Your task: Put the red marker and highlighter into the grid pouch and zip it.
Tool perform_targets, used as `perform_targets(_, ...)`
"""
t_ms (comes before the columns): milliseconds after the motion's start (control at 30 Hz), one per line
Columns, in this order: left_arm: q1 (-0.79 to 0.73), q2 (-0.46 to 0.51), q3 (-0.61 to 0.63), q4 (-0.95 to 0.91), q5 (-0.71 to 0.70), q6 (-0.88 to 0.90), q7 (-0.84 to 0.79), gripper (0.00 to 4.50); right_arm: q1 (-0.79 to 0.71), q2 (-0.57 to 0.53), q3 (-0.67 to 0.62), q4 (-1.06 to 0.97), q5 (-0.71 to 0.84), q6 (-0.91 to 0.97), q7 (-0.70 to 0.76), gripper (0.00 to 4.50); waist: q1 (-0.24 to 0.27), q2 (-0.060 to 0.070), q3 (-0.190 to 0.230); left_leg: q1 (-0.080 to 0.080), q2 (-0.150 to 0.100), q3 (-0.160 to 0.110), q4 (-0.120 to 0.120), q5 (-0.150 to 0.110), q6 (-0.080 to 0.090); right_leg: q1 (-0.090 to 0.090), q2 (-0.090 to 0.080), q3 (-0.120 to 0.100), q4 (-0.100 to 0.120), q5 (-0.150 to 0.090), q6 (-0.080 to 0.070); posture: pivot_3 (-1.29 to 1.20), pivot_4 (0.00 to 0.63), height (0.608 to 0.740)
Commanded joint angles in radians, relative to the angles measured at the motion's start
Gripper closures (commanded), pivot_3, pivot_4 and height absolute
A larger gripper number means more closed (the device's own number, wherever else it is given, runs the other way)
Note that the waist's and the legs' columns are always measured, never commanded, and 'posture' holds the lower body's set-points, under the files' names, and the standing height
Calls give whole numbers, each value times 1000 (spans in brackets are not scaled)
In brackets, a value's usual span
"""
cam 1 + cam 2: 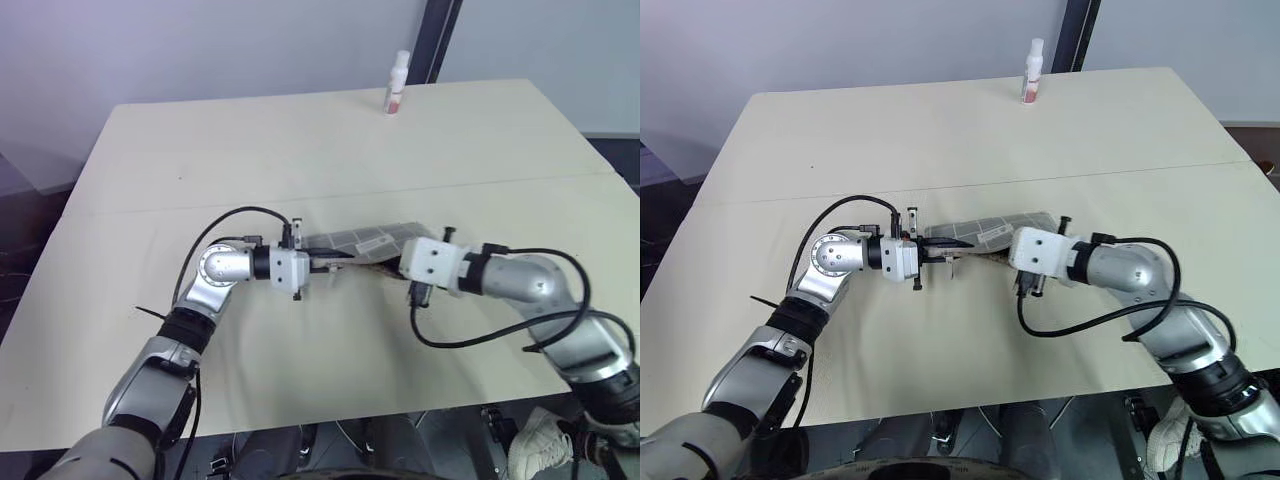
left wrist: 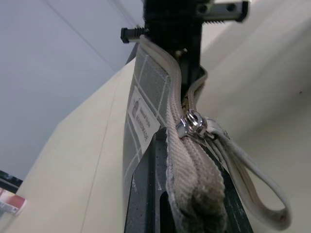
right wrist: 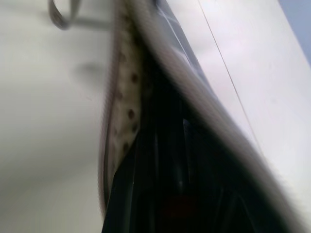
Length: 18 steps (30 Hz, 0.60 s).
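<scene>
The grid pouch [image 1: 368, 240], grey with white lines and a small white label, hangs just above the table's middle between my two arms. My left gripper [image 1: 322, 262] is shut on the pouch's left end. In the left wrist view the pouch [image 2: 146, 92] stands edge-on, its metal zipper pull [image 2: 192, 121] and a pale loop tab [image 2: 265, 194] at that end. My right gripper [image 1: 393, 266] is pushed against the pouch's right end, at the open mouth. The right wrist view looks into the pouch's dark inside [image 3: 194, 160] past the spotted lining [image 3: 124, 121]. The red marker and highlighter are hidden.
A white bottle [image 1: 397, 85] with a reddish label stands near the table's far edge, well beyond the arms. A seam [image 1: 500, 182] crosses the pale table top behind the pouch. Black cables loop off both wrists over the table.
</scene>
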State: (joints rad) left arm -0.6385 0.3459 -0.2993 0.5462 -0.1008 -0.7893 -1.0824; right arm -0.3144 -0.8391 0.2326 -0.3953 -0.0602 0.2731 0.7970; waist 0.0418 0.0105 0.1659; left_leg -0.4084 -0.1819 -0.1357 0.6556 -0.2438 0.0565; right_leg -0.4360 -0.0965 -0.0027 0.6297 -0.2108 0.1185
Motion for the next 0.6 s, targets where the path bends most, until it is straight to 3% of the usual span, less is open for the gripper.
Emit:
perform_targets(33,-10,-9,11,-38,-42,6,-11,4500,8,17,-58,-21,55,18,19,3056,-1,0,0,0,0,0,0,0,0,0,0,0,0,0,0,0,150,740)
perform_targets(133,-8,-7,19,-31,-26,23,4,4500,33,2,-96,-10,25,-5,-6,1800,-1,0,0,0,0,0,0,0,0,0,0,0,0,0,0,0,150,740)
perform_targets(233,-1,-6,23,-26,-18,33,13,4500,58,30,-194,-69,143,89,2,364,-1,0,0,0,0,0,0,-1,0,0,0,0,1,0,0,0,150,740)
perform_targets(367,19,-6,24,1,23,38,57,4500,112,110,-451,-280,548,382,-15,364,0,0,0,0,0,-1,-2,-1,1,0,0,0,0,0,0,0,150,740)
perform_targets(600,-15,-31,21,44,145,15,192,4500,199,143,-567,-408,823,594,-125,364,3,0,0,0,0,-1,-3,-3,5,0,0,0,0,0,0,0,150,740)
